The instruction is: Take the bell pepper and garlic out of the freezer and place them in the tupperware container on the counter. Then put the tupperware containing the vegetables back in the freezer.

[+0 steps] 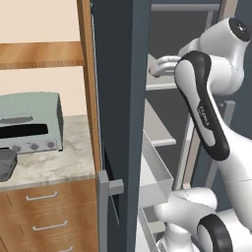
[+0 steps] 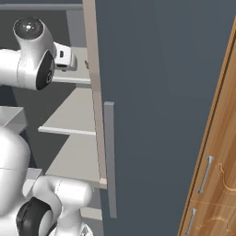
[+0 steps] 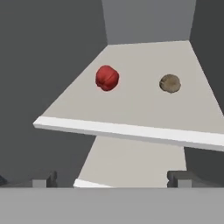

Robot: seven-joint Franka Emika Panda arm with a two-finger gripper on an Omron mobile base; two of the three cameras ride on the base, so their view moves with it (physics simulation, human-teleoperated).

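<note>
Bell pepper (image 3: 107, 78) and garlic (image 3: 169, 83) share one unlabelled shelf (image 3: 131, 105).

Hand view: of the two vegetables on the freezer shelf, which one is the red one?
The bell pepper, glossy red and lumpy, on the left of the shelf. The garlic to its right is a beige-grey bulb.

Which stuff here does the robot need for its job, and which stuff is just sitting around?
Needed:
bell pepper on the freezer shelf
garlic beside it, apart
tupperware container on the counter
freezer, door open
claw, open, empty

Just sitting around:
toaster oven
wooden drawers
wooden cabinet
</note>
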